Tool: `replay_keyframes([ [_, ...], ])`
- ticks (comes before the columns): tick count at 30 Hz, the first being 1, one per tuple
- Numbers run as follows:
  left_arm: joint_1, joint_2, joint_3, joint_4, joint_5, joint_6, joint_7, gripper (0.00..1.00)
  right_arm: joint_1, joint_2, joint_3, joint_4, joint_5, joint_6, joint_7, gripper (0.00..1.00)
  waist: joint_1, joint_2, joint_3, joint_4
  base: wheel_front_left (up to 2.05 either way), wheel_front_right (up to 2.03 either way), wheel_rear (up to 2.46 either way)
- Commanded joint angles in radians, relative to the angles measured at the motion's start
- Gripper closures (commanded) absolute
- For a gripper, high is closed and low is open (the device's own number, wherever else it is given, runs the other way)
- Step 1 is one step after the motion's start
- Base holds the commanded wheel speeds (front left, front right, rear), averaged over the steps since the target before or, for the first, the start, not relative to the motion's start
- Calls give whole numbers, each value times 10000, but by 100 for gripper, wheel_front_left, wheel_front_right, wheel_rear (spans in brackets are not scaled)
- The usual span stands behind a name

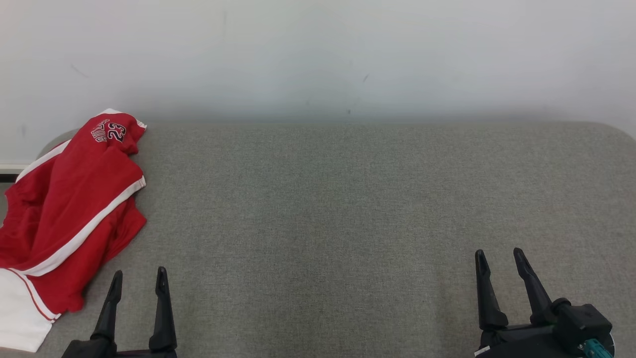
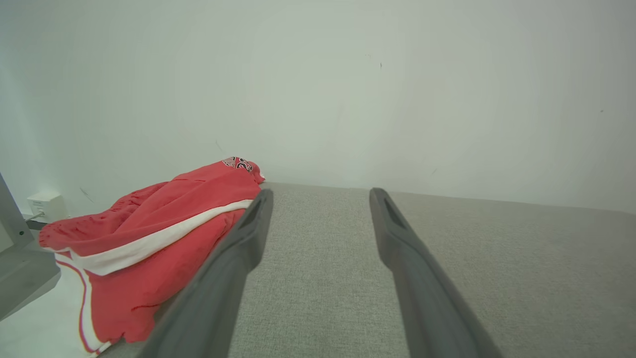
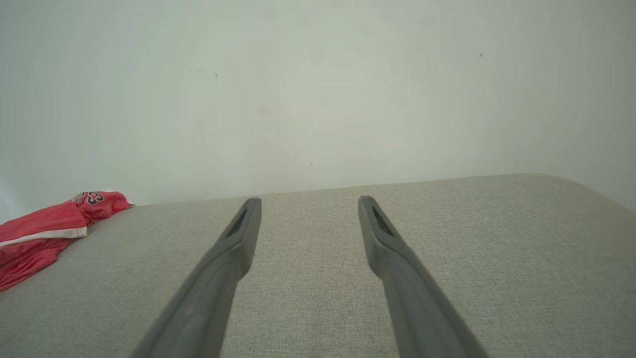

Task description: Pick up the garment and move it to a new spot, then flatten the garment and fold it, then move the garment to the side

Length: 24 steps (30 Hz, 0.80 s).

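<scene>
Left gripper (image 1: 139, 271) with both fingers spread wide, holding nothing, over the table (image 1: 323, 209) near its front edge toward the left corner, just beside the near end of the garment (image 1: 74, 199). Garment in a crumpled heap along the left edge, stretching from the far left corner down toward the front: red cloth crossed by white stripes, a black-and-white number print (image 1: 110, 132) at the far end, a white panel (image 1: 20, 318) with thin red piping at the near end. Grey woven table top to its right, rounded at the far corners. Right gripper (image 1: 498, 251) likewise spread wide and empty, near the front edge toward the right corner, well apart from the garment. Pale wall (image 1: 318, 49) rising behind the far edge.
</scene>
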Motion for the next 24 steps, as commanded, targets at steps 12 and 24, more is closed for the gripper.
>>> replay_keyframes([
  [12, 114, -36, -49, 110, -141, -156, -66, 0, 162, 37, 70, 159, 448, -19, -83, 0, 0, 0, -87, 42, 0, 0, 0],
  [24, -55, -40, -67, 274, -144, -234, -66, 0, 124, 5, 105, 223, 562, -17, -63, 0, 0, 0, -10, 615, 0, 0, 0],
])
